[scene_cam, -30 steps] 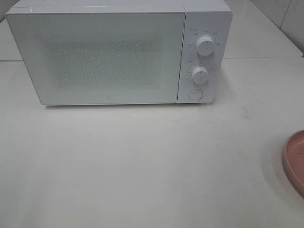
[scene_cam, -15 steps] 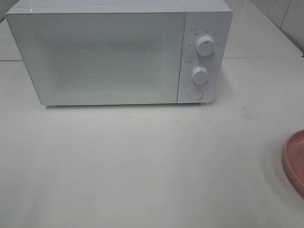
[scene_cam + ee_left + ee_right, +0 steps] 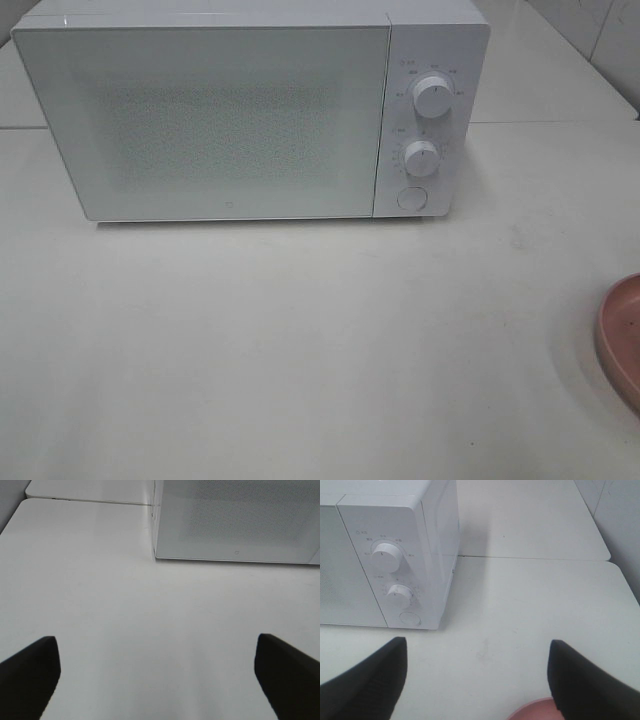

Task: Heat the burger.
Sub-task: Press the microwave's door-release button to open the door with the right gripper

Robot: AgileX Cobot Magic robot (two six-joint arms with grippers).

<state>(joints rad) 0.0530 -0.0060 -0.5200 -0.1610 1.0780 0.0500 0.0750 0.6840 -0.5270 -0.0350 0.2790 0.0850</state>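
White tabletop fills the foreground, where the left gripper hovers with its dark fingers spread wide and nothing between them. The right gripper hangs likewise released and empty, the edge of a pink plate showing between its fingers at the table's right side. Farther back stands a white microwave, door closed, with two dials and a round button on its right panel. No view shows the burger, so its place relative to either claw cannot be told.
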